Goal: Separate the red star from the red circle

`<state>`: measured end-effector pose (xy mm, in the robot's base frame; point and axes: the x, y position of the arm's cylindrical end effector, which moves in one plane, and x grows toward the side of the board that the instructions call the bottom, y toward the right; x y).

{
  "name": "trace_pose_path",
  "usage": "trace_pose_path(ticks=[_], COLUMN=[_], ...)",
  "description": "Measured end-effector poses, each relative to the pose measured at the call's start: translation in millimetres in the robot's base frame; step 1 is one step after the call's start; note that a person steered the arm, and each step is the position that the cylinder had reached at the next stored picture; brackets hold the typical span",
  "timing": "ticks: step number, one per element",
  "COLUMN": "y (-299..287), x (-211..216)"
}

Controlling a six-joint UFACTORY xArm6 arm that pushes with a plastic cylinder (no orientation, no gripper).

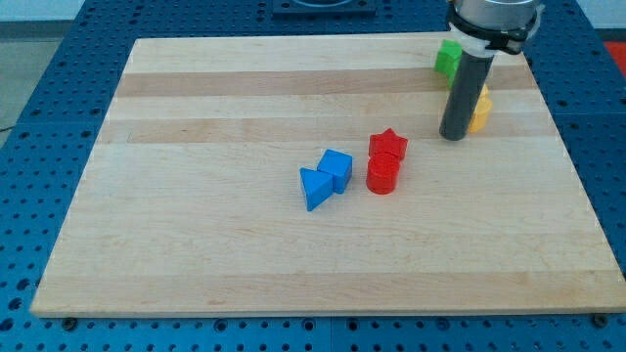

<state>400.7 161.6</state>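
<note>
The red star (388,145) lies near the middle of the wooden board (215,254). The red circle (382,175) sits just below it in the view, and the two touch. My tip (454,136) stands on the board to the right of the red star and a little above it, about a block's width away from it. It touches neither red block.
A blue cube (336,168) and a blue triangle (314,188) sit together left of the red blocks. A yellow block (479,110) is just right of the rod, partly hidden by it. A green block (448,60) lies near the board's top edge.
</note>
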Motion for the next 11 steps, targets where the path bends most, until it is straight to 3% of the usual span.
trace_pose_path(ticks=[6, 9, 10, 11], y=[-9, -169, -163, -117], x=[-9, -17, 16, 27])
